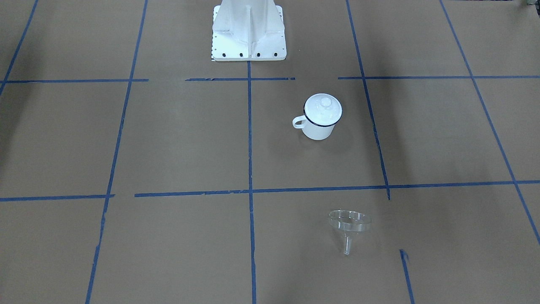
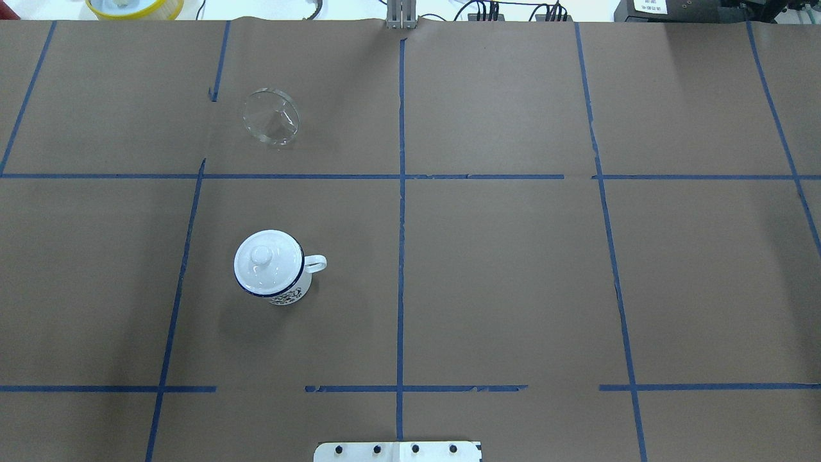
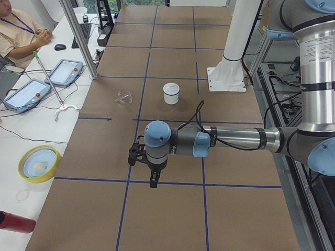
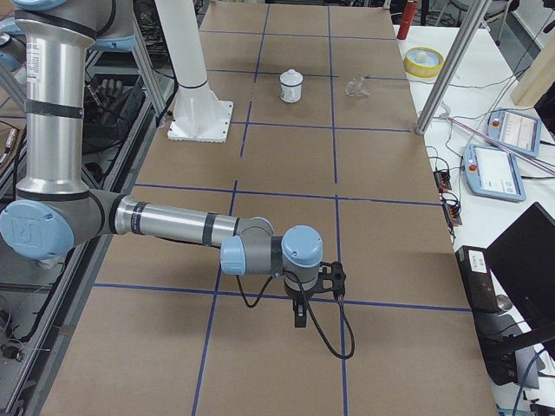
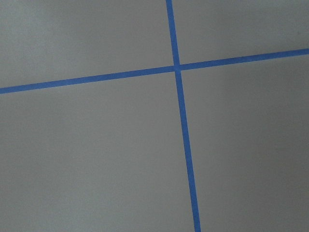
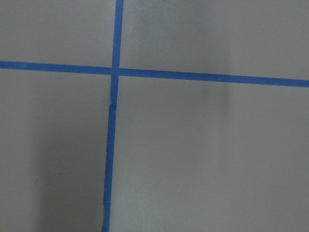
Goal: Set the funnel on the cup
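The cup (image 1: 317, 128), a white enamel mug with a dark blue rim, stands upright on the robot's left half of the table, in the overhead view (image 2: 285, 292) too. A white knobbed lid (image 1: 323, 109) sits on it. The clear funnel (image 1: 349, 222) lies on its side farther from the robot, apart from the cup, also in the overhead view (image 2: 270, 117). My left gripper (image 3: 153, 183) shows only in the exterior left view, far from both. My right gripper (image 4: 299, 322) shows only in the exterior right view. I cannot tell whether either is open or shut.
The white robot base (image 1: 249, 38) stands at the table's robot-side edge. Blue tape lines cross the brown table cover. A yellow bowl (image 3: 37, 163), a red can (image 3: 15, 222), a metal pole (image 3: 78, 39) and tablets stand on the operators' side. An operator (image 3: 18, 31) sits there.
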